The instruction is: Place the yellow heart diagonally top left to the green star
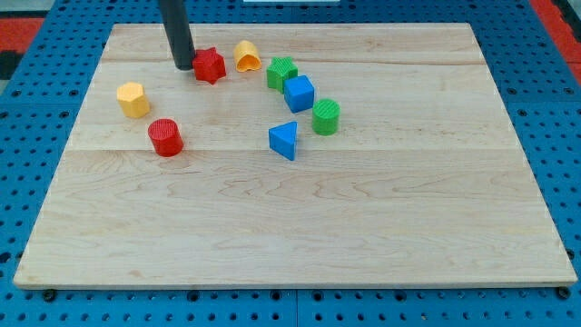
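Your tool (184, 67), a bare rod grasping nothing, is resting just left of the red star (210, 65), while the yellow heart (246, 56) is sitting beyond it, already up-left of the green star (281, 72).

Bench (300, 236): pale wooden board, planks running left to right.
Surround (54, 304): blue perforated panel past every bench edge.
Far corners (23, 27): red surface beyond them.
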You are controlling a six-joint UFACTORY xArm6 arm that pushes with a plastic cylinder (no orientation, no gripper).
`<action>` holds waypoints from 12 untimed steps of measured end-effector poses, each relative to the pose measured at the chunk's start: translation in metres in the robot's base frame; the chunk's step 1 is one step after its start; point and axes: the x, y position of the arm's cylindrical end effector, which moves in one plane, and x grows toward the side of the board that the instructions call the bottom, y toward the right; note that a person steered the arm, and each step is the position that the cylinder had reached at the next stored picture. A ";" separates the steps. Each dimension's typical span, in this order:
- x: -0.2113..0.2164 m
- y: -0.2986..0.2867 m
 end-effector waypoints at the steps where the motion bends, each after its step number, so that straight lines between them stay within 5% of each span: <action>1: -0.004 0.003; 2: -0.025 0.001; 4: -0.031 0.112; 6: -0.027 0.132; 9: 0.019 0.090; 12: 0.057 0.176</action>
